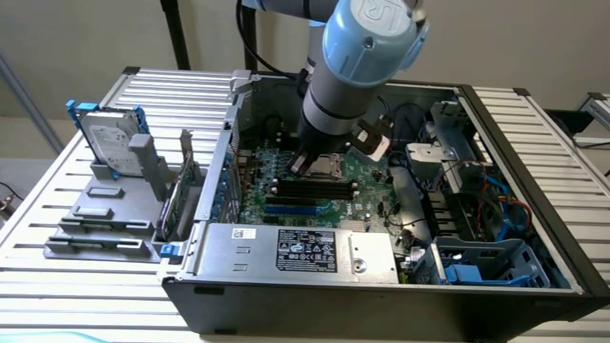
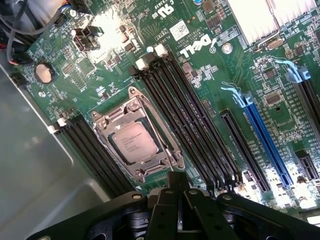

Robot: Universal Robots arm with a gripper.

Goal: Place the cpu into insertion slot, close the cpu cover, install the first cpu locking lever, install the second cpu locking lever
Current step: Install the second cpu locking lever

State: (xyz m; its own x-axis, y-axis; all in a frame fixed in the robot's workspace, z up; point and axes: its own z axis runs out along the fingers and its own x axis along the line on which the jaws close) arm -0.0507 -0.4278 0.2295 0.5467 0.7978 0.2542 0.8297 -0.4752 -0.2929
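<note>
The cpu [image 2: 134, 142], a pale square chip, lies flat in the insertion slot [image 1: 329, 166] on the green motherboard. The silvery cpu cover [image 2: 112, 121] is folded down around it, with the chip showing through its window. A thin locking lever [image 2: 166, 159] runs along the cover's side next to the memory slots. My gripper [image 2: 176, 184] is shut, and its black fingertips [image 2: 170, 192] meet at that lever's end by the socket's corner. In the exterior view the arm reaches down into the open case, with the gripper [image 1: 307, 163] at the socket.
Black memory slots [image 2: 195, 125] flank the socket, and a blue slot [image 2: 265, 140] lies beyond. A grey case wall [image 2: 40, 165] is close by. The labelled power supply box [image 1: 296, 250] sits at the case front, cables [image 1: 496, 193] at the exterior view's right, and a hard drive [image 1: 110, 139] stands outside.
</note>
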